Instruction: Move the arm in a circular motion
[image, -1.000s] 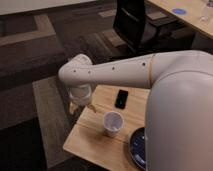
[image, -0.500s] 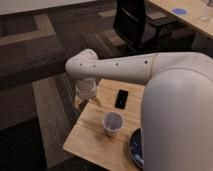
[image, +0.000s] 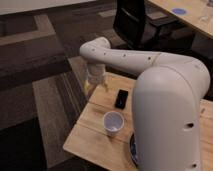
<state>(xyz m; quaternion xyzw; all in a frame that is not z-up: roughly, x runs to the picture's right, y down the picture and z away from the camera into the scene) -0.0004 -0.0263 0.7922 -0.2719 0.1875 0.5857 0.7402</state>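
Observation:
My cream-white arm (image: 150, 65) reaches from the lower right across the picture to a rounded joint at upper centre, with small dark dots along the tube. Its tan gripper (image: 95, 86) hangs down from that joint over the far left edge of the small wooden table (image: 90, 132). The gripper hangs above the table edge, holding nothing that I can see.
On the table stand a white paper cup (image: 113, 122) and a black phone (image: 121, 98); a dark round dish (image: 133, 148) is partly hidden behind my arm. A black office chair (image: 135, 22) stands behind, and a long wooden desk (image: 187, 15) at the upper right. Carpet floor lies to the left.
The arm's elbow joint and gripper have swung to the right and slightly up over the last second, from the table's left corner toward its far edge.

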